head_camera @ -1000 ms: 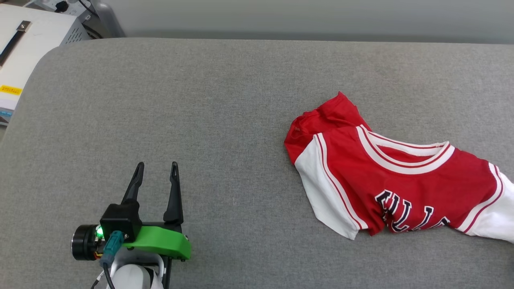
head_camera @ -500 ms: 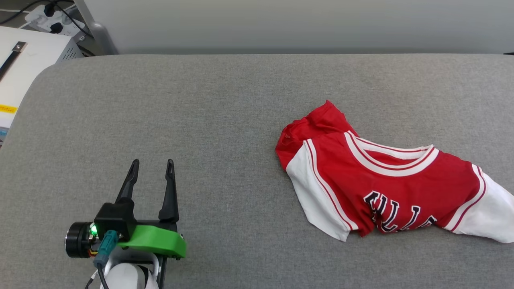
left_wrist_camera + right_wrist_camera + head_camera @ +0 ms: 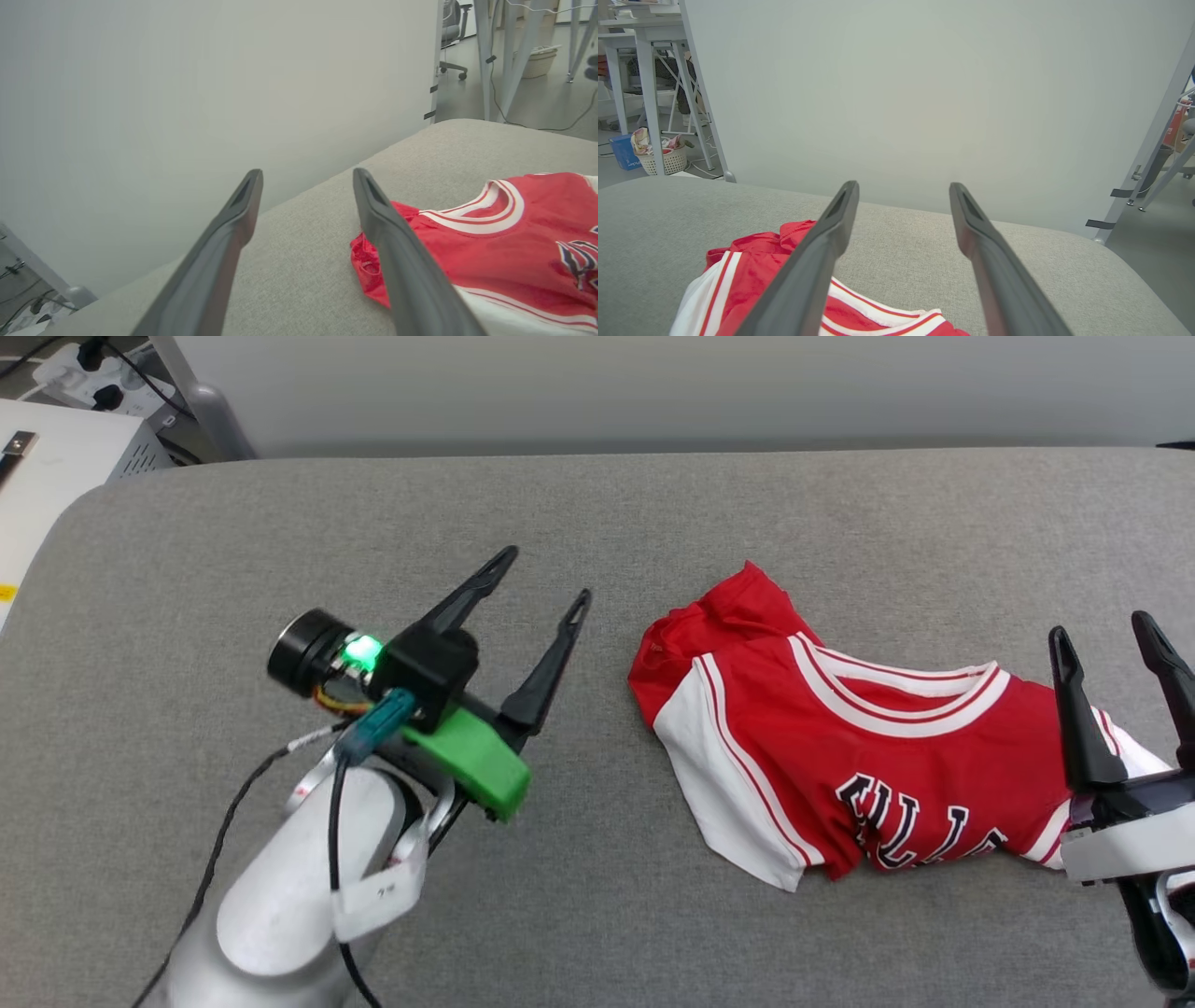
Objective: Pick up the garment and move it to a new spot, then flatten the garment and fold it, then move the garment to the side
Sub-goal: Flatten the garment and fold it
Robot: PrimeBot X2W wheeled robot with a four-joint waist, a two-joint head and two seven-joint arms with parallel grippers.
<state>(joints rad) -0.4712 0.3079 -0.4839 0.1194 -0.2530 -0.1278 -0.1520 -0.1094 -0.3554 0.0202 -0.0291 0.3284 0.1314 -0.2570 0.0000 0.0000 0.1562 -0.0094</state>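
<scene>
The garment (image 3: 868,747), a red jersey T-shirt with white sleeves and a striped collar, lies crumpled on the grey padded table (image 3: 597,513), right of centre. Its collar and red edge also show in the left wrist view (image 3: 472,247) and the right wrist view (image 3: 752,266). My left gripper (image 3: 546,581) stands open above the table, fingertips pointing toward the garment's left edge, a short gap away. My right gripper (image 3: 1102,630) is open at the right edge, fingers raised over the garment's right sleeve. Nothing is between either pair of fingers.
A pale wall panel (image 3: 653,383) runs behind the table's far edge. A white cabinet (image 3: 37,467) with cables sits beyond the rounded far left corner. Bare grey surface spreads left of the garment. Desk legs and a basket (image 3: 658,154) stand on the floor beyond.
My left gripper has risen and swung right toward the garment's left edge. My right gripper has come into the head view at the right. The camera shifted slightly; the garment lies as before.
</scene>
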